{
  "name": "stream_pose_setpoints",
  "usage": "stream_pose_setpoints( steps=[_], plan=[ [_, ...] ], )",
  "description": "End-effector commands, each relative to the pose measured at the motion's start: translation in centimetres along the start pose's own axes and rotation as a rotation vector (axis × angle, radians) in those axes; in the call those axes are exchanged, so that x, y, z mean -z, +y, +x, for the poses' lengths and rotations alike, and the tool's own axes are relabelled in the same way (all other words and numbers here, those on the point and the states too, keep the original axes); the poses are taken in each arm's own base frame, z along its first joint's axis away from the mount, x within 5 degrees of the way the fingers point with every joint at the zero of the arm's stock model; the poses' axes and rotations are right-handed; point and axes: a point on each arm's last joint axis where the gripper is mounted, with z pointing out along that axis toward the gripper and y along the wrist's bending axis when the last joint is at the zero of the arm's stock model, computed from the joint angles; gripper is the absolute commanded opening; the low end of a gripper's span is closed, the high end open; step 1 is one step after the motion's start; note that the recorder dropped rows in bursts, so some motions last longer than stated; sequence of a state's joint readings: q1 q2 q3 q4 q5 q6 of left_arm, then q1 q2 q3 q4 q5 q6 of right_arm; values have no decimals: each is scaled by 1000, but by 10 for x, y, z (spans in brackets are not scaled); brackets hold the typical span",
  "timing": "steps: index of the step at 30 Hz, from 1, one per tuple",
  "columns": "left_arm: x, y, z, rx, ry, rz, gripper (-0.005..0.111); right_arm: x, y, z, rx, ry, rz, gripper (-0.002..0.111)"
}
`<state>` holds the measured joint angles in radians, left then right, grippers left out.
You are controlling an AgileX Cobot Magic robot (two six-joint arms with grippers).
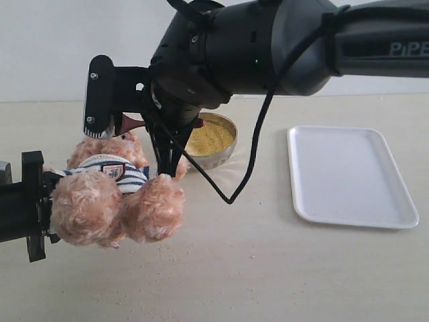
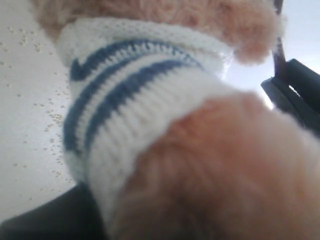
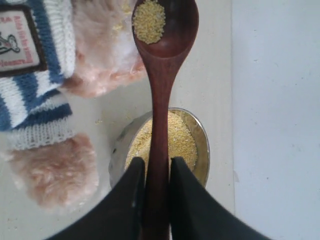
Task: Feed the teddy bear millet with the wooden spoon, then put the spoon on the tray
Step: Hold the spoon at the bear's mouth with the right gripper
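1 teddy bear (image 1: pixel 114 194), 1 wooden spoon (image 3: pixel 162 100), 1 steel bowl (image 1: pixel 226 154), 1 heap of millet (image 1: pixel 210 139) inside it, 1 white tray (image 1: pixel 348 176).

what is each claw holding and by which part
Right claw: the wooden spoon, by its handle, with millet in its bowl. Left claw: the teddy bear, around its striped middle.

The exterior camera sits low over the pale beige table (image 1: pixel 281 268), facing across it toward a light wall (image 1: pixel 53 47), with the black right arm (image 1: pixel 268 40) looming close across its upper half. The left wrist camera is right up close to the fluffy light-brown teddy bear in a navy-and-white striped shirt (image 2: pixel 150 100), blurring it. The right wrist camera looks along the slim dark reddish-brown wooden spoon (image 3: pixel 159 100), down onto the small round steel bowl (image 3: pixel 119 152). All three share the bear; exterior and right wrist views share the bowl.
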<state>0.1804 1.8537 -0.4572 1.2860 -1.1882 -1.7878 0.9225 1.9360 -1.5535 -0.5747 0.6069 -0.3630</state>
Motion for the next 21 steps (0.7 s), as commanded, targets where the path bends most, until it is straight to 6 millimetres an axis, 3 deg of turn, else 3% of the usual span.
stream_pose_setpoints(
  steps=[1, 21],
  plan=[
    [0, -6, 0, -8, 11, 37, 5, 3, -5, -1, -29, 10, 48, 0],
    [0, -6, 0, -6, 5, 38, 5, 8, 2, -7, 8, 57, 69, 0]
  ],
)
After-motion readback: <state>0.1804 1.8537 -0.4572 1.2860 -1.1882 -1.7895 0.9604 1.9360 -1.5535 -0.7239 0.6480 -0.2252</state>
